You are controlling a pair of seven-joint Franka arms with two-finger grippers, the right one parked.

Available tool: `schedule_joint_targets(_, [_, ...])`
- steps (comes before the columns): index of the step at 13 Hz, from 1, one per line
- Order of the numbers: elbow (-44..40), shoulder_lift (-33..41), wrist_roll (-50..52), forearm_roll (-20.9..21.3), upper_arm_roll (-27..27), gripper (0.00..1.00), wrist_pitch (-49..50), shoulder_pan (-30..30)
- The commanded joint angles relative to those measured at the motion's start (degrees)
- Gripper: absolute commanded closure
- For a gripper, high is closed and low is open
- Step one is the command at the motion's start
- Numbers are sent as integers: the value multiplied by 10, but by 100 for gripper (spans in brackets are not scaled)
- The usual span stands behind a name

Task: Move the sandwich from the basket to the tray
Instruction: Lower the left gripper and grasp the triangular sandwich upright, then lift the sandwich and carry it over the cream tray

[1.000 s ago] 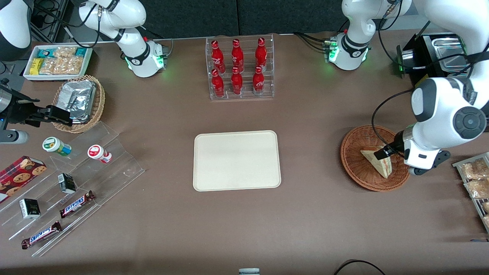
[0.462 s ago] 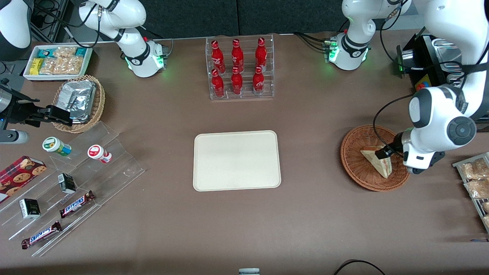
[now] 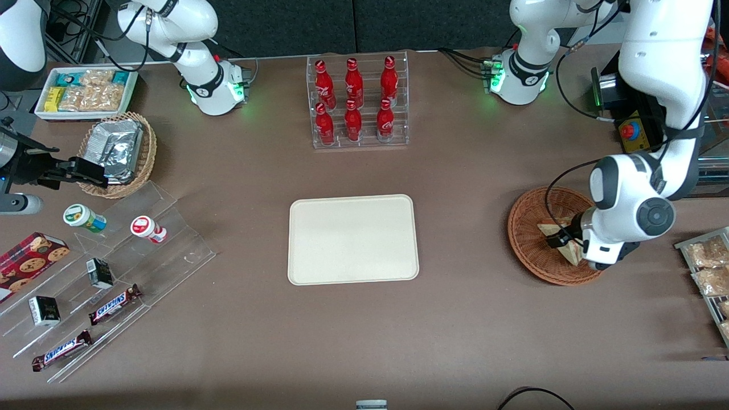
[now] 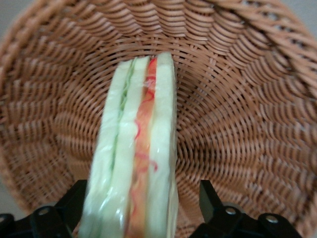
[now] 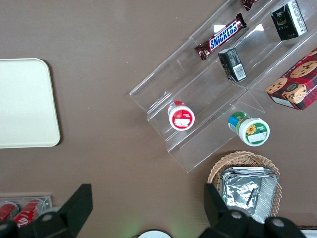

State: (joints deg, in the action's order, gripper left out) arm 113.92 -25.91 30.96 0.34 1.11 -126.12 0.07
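We've got our left gripper (image 4: 136,206) down in the reddish-brown round wicker basket (image 3: 529,250), fingers spread wide either side of the triangular white-bread sandwich (image 4: 136,163). Clamp too hard and the filling squishes out.

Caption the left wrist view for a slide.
Open gripper straddling the upright sandwich inside the wicker basket, fingers not yet closed.

Reddish-brown woven basket (image 4: 237,99), cream tray (image 3: 353,239)
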Motion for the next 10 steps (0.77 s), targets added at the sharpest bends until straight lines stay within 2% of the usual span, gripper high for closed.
schedule_joint_targets(1, [-7, -19, 9, 5, -1, 71, -21, 1])
schedule_joint_targets(2, [-10, -13, 11, 5, 2, 90, -17, 1])
schedule_joint_targets(4, [-41, 5, 22, 0, 6, 99, 26, 0])
schedule_joint_targets(7, [-179, 6, 63, -12, 1, 100, 207, -9])
schedule_joint_targets(10, [-306, 2, 159, -79, -20, 100, 318, -35])
